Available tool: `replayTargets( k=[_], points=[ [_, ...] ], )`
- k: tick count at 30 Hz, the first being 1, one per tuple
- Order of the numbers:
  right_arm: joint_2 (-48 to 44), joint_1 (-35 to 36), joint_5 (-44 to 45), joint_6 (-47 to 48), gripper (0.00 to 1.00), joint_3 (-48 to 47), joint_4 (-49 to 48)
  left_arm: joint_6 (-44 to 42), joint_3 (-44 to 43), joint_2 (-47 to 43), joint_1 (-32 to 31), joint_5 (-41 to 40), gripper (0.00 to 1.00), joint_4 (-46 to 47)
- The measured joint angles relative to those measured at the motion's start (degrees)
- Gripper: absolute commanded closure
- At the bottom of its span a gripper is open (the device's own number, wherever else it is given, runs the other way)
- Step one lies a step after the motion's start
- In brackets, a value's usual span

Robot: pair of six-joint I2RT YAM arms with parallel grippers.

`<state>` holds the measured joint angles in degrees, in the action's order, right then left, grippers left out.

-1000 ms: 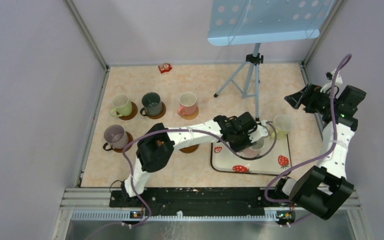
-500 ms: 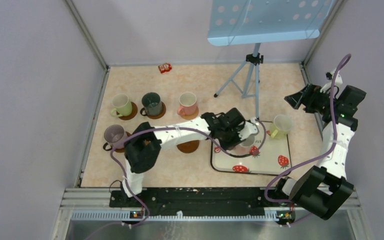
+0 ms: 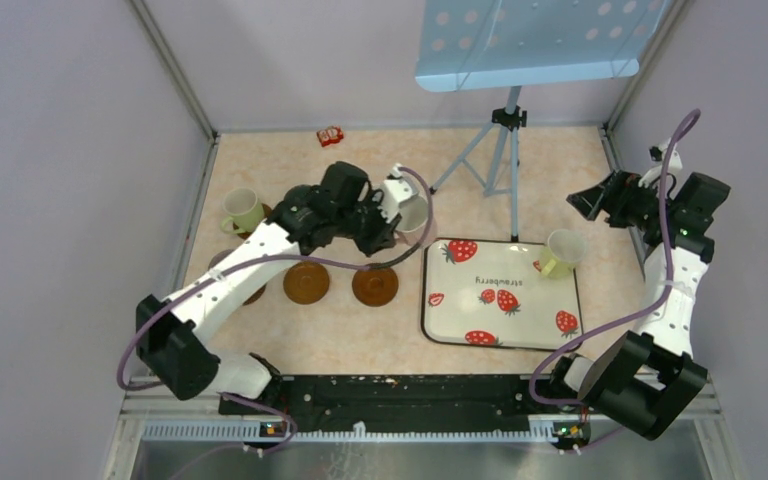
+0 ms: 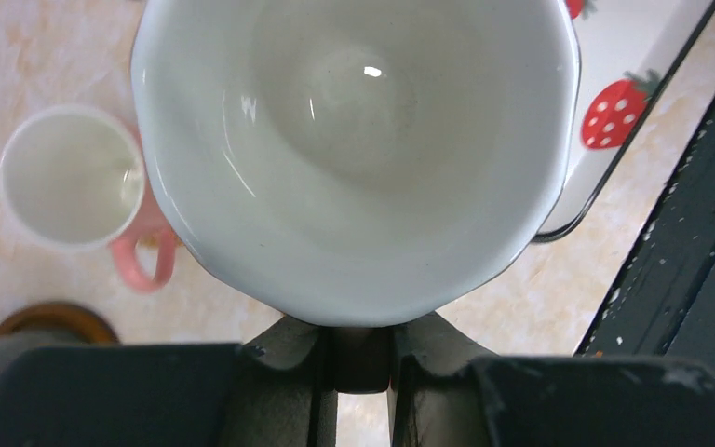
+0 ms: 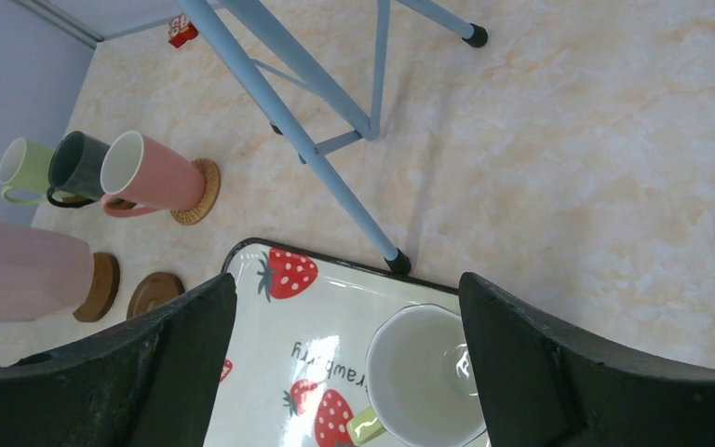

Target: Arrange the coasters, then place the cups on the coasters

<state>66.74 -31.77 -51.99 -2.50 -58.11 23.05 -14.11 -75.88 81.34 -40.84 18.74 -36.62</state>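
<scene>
Marbled peach tabletop (image 3: 560, 170) fills the overhead view, grey walls around it and a blue stand (image 3: 520, 45) at the back. The left hand (image 3: 397, 203) is pinched narrow on the light pink cup (image 3: 415, 213), carried clear of the strawberry tray (image 3: 540, 300). Two bare coasters (image 3: 306, 283) lie closer to the arm bases than the cup does. The nearer coaster (image 3: 374, 286) sits toward the near edge and slightly left of it, so I'd judge the coming move to be a short draw back and down. The left arm is plainly the closer one (the right waits far off by the side wall). A second ago that hand was down over the tray; now it has swung left with the cup, leaving one yellow-green cup (image 3: 563, 250) there

Left wrist view: the fingers (image 4: 279, 372) clamp the cup's wall, mouth up, with the pink cup (image 4: 73, 177) off to one side below

Right wrist view: the right hand (image 5: 346, 289) is spread wide, holding nothing, above the yellow-green cup
</scene>
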Motion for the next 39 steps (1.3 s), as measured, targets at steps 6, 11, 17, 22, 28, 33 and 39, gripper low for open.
replayTargets(
  k=[6, 11, 17, 22, 28, 33, 39],
  points=[
    [0.0, 0.0, -1.18, -0.04, 0.12, 1.16, -0.07, -2.67, 10.62, -8.98, 11.39, 1.92, 1.0, -1.88],
    [0.02, 0.13, -1.84, -0.07, 0.12, 1.55, -0.33, -6.95, 17.16, -14.99, 22.86, 2.01, 1.0, -5.53],
    [0.04, 0.81, -1.86, -0.02, 0.12, 1.6, -0.33, -14.14, 23.19, -19.47, 35.78, 3.32, 1.0, -7.15],
    [0.09, 1.31, -1.86, 0.07, 0.12, 1.88, -0.39, -18.1, 27.74, -19.74, 42.45, 4.63, 1.0, -8.07],
    [0.17, 1.36, -1.86, 0.48, 0.12, 1.88, -0.31, -19.89, 31.98, -20.81, 45.55, 4.79, 1.0, -7.98],
    [0.17, 1.4, -1.86, 0.57, 0.12, 1.88, -0.33, -20.52, 34.45, -22.4, 45.62, 4.79, 1.0, -7.41],
    [0.17, 1.4, -1.81, 0.59, 0.12, 1.88, -0.33, -20.85, 35.41, -22.97, 45.64, 4.46, 1.0, -7.08]
  ],
)
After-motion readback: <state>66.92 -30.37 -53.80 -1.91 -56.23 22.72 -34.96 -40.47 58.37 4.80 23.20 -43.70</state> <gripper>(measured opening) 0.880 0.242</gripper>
